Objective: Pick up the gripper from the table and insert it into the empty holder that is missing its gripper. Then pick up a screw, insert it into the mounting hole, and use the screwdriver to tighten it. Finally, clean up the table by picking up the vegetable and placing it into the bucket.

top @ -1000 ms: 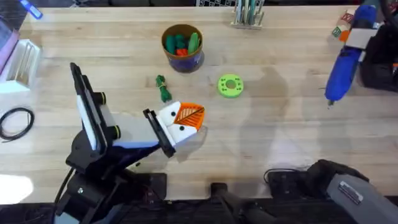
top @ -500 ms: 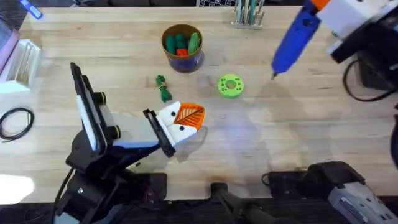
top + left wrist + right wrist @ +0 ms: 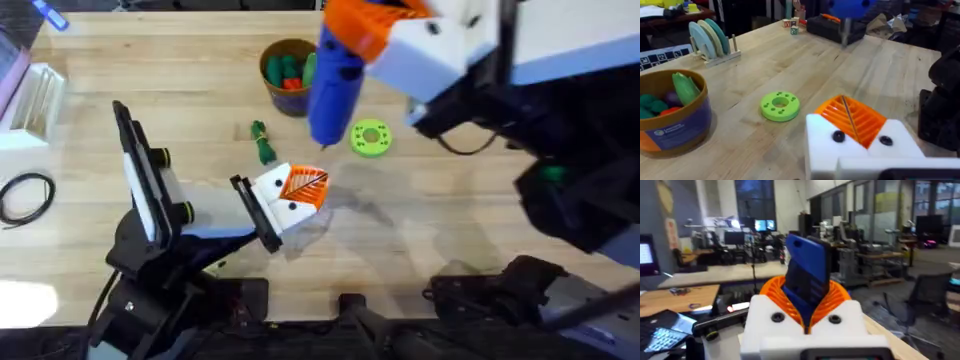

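Observation:
My right gripper (image 3: 352,30) (image 3: 807,292) hangs high over the table, shut on the blue screwdriver (image 3: 335,85) (image 3: 807,272). The screwdriver's metal tip points down between the bucket (image 3: 293,88) (image 3: 675,127) and my left gripper (image 3: 303,188) (image 3: 850,117). My left gripper rests low with its two orange wedges pressed together, holding nothing. Black screw heads (image 3: 838,136) sit in its white blocks. The dark green vegetable (image 3: 262,142) lies on the wood just behind the left gripper. The bucket holds green and red toy vegetables. The once-loose gripper is already in its holder on my left arm.
A lime-green disc (image 3: 371,138) (image 3: 780,105) lies right of the vegetable. A rack (image 3: 400,25) (image 3: 712,42) stands at the back edge. At the far left are a white rack (image 3: 35,100) and a black cable loop (image 3: 25,195).
My right arm has swung from the far right edge leftward and toward the camera, carrying the screwdriver to above the bucket and left gripper. The left arm has not moved.

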You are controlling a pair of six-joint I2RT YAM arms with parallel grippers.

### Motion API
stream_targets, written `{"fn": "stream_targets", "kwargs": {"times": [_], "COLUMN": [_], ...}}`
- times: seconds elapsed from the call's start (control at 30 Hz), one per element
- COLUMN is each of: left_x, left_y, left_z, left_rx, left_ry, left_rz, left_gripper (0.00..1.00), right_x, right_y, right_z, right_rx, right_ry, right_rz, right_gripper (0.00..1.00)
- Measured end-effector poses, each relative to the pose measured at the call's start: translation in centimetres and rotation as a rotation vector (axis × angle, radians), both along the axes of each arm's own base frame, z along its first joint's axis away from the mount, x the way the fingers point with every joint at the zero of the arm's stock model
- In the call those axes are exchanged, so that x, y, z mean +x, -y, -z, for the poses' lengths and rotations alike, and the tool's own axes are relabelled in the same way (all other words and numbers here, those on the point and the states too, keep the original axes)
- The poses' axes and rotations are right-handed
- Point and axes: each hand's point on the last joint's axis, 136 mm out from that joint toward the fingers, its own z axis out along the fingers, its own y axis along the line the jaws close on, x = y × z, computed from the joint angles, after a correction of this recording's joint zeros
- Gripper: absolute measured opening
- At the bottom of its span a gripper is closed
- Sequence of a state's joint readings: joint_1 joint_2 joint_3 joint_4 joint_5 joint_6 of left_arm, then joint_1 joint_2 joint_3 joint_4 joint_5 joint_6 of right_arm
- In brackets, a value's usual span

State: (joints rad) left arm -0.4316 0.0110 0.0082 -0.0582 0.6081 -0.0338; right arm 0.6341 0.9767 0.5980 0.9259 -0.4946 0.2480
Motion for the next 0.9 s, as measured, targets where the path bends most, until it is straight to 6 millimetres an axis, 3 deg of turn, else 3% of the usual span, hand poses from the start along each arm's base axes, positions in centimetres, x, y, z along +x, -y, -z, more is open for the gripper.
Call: {"fn": "stream_targets", "kwargs": {"times": [0.33,0.9], "left_x": [0.0,0.0], "left_y": [0.0,0.0], "left_z": [0.0,0.0], "left_rx": [0.0,0.0], "left_ry": [0.0,0.0], "left_rz": [0.0,0.0], "left_gripper": [0.006,0.006], "right_x": [-1.0,-1.6], "right_y": [-4.4,-6.1], "right_z": [1.6,3.1], "right_rx": [0.027,0.003], "right_ry": [0.025,-0.023], "right_rz": [-0.122,-0.173], "right_gripper": [0.022,0.022]}}
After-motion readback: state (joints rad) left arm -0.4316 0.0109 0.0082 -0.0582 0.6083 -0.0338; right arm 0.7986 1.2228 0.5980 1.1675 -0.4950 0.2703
